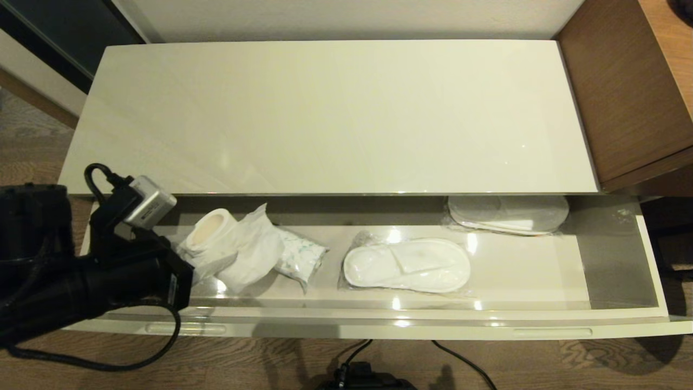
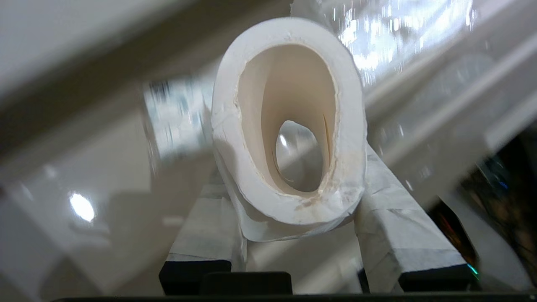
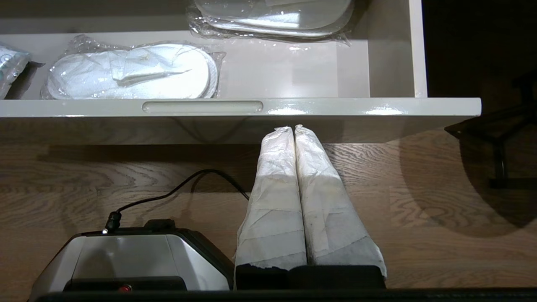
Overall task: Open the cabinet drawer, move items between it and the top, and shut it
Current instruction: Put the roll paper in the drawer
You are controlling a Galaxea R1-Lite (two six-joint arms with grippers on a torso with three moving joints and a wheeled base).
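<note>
Left pincer [image 2: 289, 235] around toilet paper roll [image 2: 289, 126], hollow core toward wrist camera

The cabinet drawer [image 1: 622, 260] stands pulled open below the top [image 1: 335, 114]. The left gripper [image 1: 187, 265] reaches into its left end at the toilet paper roll [image 1: 214, 235], beside a printed packet [image 1: 300, 257] and wrapped slippers [image 1: 407, 264].

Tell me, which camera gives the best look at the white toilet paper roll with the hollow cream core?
The left wrist view: the white toilet paper roll fills it, squeezed oval in the left gripper, its core open to the camera. The head view shows the roll small, at the left end of the open cream-white drawer. The right wrist view misses it.
</note>
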